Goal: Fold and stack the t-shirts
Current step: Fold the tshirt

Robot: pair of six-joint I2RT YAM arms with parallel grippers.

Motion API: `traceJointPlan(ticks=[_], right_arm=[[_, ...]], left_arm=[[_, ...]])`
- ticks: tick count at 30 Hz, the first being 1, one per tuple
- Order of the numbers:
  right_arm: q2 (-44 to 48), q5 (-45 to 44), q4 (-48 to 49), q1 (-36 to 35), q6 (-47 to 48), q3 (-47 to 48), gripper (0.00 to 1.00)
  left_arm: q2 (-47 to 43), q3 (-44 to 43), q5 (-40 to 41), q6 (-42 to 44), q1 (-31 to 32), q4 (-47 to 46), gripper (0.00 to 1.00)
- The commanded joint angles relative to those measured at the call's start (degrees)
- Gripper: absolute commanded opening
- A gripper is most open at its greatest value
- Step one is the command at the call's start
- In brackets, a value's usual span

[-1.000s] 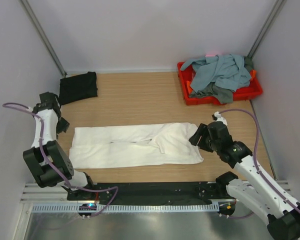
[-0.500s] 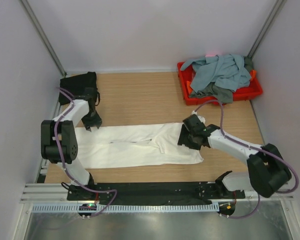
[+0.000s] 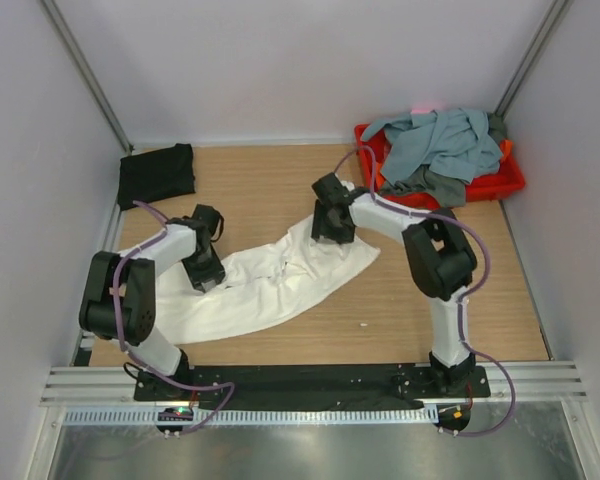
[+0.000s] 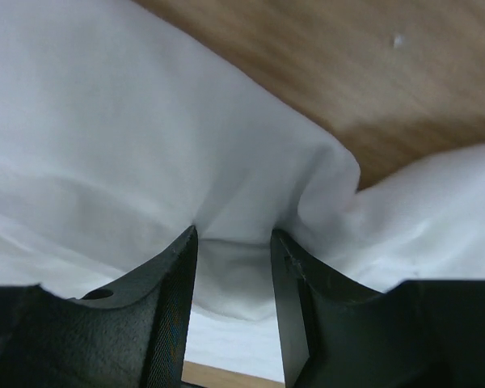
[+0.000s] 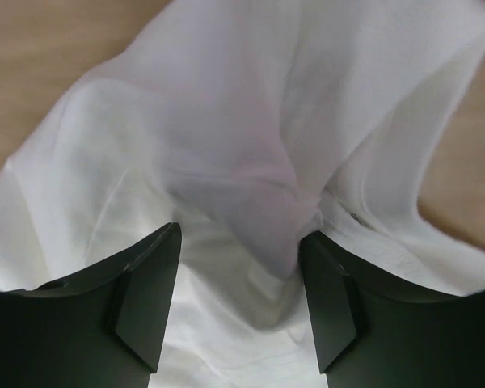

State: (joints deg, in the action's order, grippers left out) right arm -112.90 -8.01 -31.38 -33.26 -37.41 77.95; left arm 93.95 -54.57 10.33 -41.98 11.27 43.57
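White t-shirt (image 3: 270, 285) lies rumpled on the table (image 3: 280, 190), a bit left of the middle, and I see it pulled into a slanted band between my two claws. My left claw (image 3: 210, 282) is down on the left part of the shirt. In the left wrist view a fold of white cloth lies under its two black fingers (image 4: 166, 307), which stand fairly narrow. My right claw (image 3: 332, 236) is at the far right corner of the same shirt, where the cloth comes up to a peak. In the right wrist view its fingers (image 5: 145, 299) stand wider, and a thick hump of white cloth sits between them, but this claw only presses on the shirt. The near edge of the shirt sags in soft folds toward the arm bases. A black t-shirt (image 3: 156, 174) lies folded flat at the far left corner of the table, well apart from the white one. At the far right corner stands a red tray (image 3: 505, 183). A grey-blue t-shirt (image 3: 435, 140) is heaped in it, with a dark grey t-shirt (image 3: 442, 186) poking out under it. Those two are loose, not folded.
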Motion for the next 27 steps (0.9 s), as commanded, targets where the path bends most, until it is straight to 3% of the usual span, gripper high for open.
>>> traceJointPlan(ticks=[1, 2, 5, 11, 16, 27], right_arm=[[-13.81, -0.95, -3.24, 0.56, 5.76, 16.92, 0.66], [-17.14, 0.00, -4.65, 1.08, 6.64, 27.15, 0.65], [-27.00, 2.02, -6.33, 1.61, 9.63, 44.14, 0.65], [-40.46, 5.72, -3.79, 3.55, 10.95, 65.55, 0.66], [-40.73, 6.86, 9.74, 4.86, 11.04, 62.58, 0.68], [-48.98, 5.20, 27.13, 6.45, 10.42, 70.49, 0.80]], left_arm=[[-2.80, 5.34, -6.18, -3.81, 3.14, 0.81, 0.43], [-4.03, 6.83, -6.54, -4.25, 4.71, 0.81, 0.43], [-8.77, 9.38, -8.04, -7.41, 8.84, 0.73, 0.43], [-15.63, 13.96, -11.63, -15.05, 15.61, -0.59, 0.43], [-18.27, 13.35, -12.79, -21.56, 23.00, -1.47, 0.44], [-19.41, 7.12, -14.11, -30.26, 35.66, -0.69, 0.48]])
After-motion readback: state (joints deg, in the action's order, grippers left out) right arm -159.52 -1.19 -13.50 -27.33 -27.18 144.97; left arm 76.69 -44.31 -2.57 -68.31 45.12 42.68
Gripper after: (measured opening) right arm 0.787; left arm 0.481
